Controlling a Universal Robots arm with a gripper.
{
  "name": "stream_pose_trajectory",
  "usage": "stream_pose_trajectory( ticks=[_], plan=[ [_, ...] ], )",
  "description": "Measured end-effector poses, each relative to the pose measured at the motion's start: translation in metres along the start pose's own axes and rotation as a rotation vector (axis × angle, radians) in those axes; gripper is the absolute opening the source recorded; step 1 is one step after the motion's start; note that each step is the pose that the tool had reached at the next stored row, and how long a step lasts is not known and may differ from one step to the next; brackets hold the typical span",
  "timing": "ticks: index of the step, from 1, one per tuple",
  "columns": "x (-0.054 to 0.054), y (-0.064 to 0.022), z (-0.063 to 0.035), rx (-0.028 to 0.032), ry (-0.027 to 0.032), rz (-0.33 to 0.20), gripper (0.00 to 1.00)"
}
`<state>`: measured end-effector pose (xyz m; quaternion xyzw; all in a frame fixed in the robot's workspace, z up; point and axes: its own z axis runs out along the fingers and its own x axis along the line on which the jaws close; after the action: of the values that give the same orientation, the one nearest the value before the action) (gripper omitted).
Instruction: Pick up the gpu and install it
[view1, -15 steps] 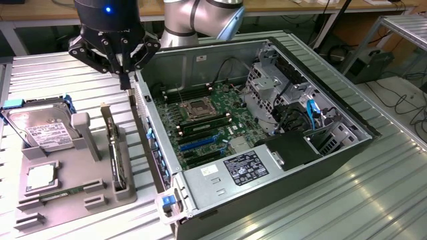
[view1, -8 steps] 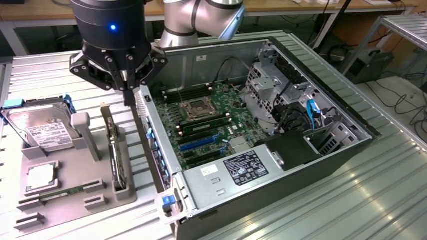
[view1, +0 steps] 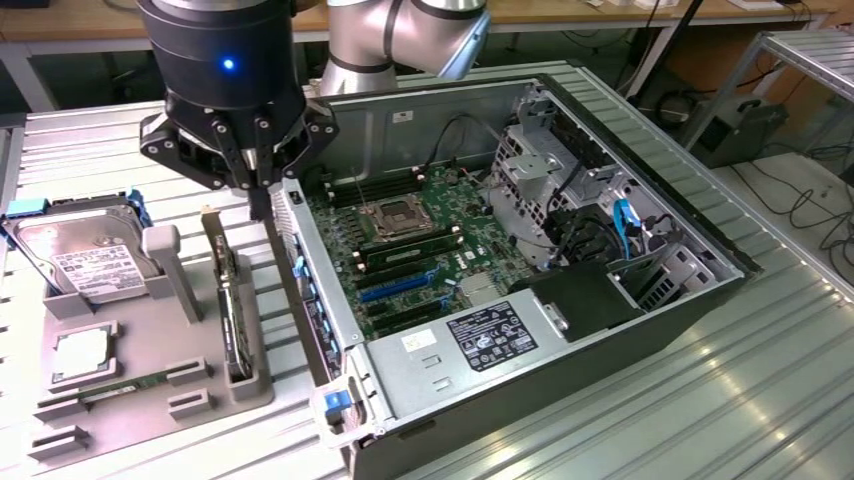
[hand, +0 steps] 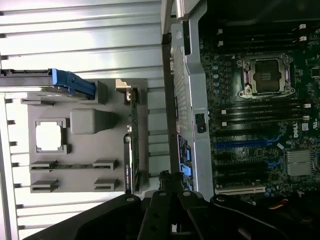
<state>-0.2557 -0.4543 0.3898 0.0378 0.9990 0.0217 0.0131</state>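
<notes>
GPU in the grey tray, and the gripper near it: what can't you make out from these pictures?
- gpu: stands edge-on in the tray in both views, so its face and bottom connector are hidden.
- gripper: in the exterior view it overlaps the case edge; whether it touches anything cannot be told.
- hard drive: exterior view, label text too small to read.

Computer case (view1: 641, 330) corner past the exterior view's bottom edge
</notes>
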Motion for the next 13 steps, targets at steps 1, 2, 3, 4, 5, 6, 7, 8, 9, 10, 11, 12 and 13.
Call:
stream_pose_trajectory(
  ticks=[1,2,3,4,5,6,7,8,9,10,11,12,13],
  plan=[
    [0.0001,-0.0018,-0.0001,0.0,0.0,0.0,0.11],
    [0.0002,-0.0036,-0.0001,0.0001,0.0,0.0,0.11],
    [0.0002,-0.0045,-0.0002,0.0,0.0,0.0,0.11],
    [0.0002,-0.0055,-0.0002,0.0,0.0001,0.0,0.11],
    [0.0003,-0.0064,-0.0002,0.0,0.0,0.0,0.11],
    [0.0003,-0.0073,-0.0002,0.0,0.0,0.0,0.11],
    [0.0004,-0.0092,-0.0003,0.0,0.0,0.0,0.11],
    [0.0004,-0.0099,-0.0003,0.0,0.0,0.0,0.11],
    [0.0004,-0.0104,-0.0003,0.0,0.0,0.0,0.11],
    [0.0005,-0.0108,-0.0003,0.0,0.0,0.0,0.11],
    [0.0005,-0.0111,-0.0004,0.0001,0.0,0.0,0.11],
    [0.0005,-0.0112,-0.0003,0.0,0.0,0.0,0.11],
    [0.0004,-0.0112,-0.0004,0.0,0.0,0.0,0.11]
  ],
)
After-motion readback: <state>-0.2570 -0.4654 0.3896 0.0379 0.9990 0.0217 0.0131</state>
